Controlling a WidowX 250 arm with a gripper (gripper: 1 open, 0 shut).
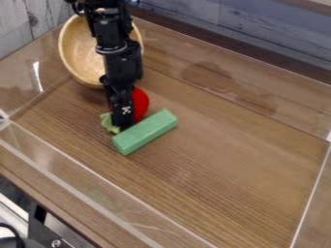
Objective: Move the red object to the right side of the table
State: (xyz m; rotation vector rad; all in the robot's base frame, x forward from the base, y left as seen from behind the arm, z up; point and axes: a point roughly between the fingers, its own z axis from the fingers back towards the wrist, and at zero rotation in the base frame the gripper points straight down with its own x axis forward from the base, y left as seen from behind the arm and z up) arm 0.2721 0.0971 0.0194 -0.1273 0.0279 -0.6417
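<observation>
"What can we make out around the gripper (119, 116)?"

"Not its jaws, not properly. The dark arm comes down over the bowl (80, 60) and hides part of it, and the fingertips blend into one dark patch against the toy. We cannot tell whether they stand wide or narrow, nor whether they have hold of anything."

"And the arm itself?"

"We lose its upper part at the top edge of the view. Some dark cables (29, 229) are cut off too, down in the lower left corner."

"Where do we find the red strawberry-like toy (139, 101)?"

"Left of the middle of the view, on the brown wood-grain table (233, 136), just below the bowl as we look at it. The green block (145, 132) lies right beside it, on the near side; whether the two touch, we cannot say."

"How does the toy look to us?"

"Small, rounded and strongly red where it shows, on the side away from the gripper. The green leaves point to the lower left, and the dark fingers cover much of the middle, so we see its outline only in pieces."

"Anything else that is hard to read?"

"The clear walls at the table's edges: we catch them mostly as pale lines, and they run out of view."
</observation>
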